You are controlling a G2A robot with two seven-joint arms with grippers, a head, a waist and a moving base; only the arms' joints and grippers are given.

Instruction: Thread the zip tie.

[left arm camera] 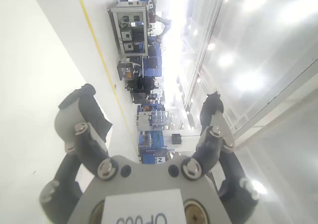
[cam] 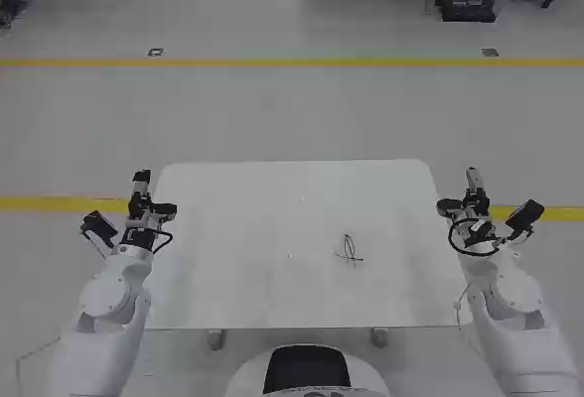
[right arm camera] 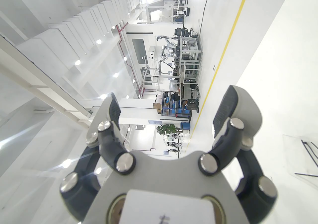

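One black zip tie (cam: pixel 349 250) lay on the white table (cam: pixel 272 198), right of centre and in the lower half of the top view. Its thin strap was bent into a loose loop, and whether the tail already sat in the head could not be told. Both arms stood at the tabletop's sides, well apart from the tie: the left gripper (cam: pixel 140 182) at the left edge, the right gripper (cam: pixel 474 182) just past the right edge. Each wrist view showed its own fingers spread wide and holding nothing. The threading appeared not yet started, with the first reach the step in hand. The next move would likely call for the nearer right arm to come down over the tie and pinch the slender strap off the flat surface, a fine grasp, while the left took the other end.
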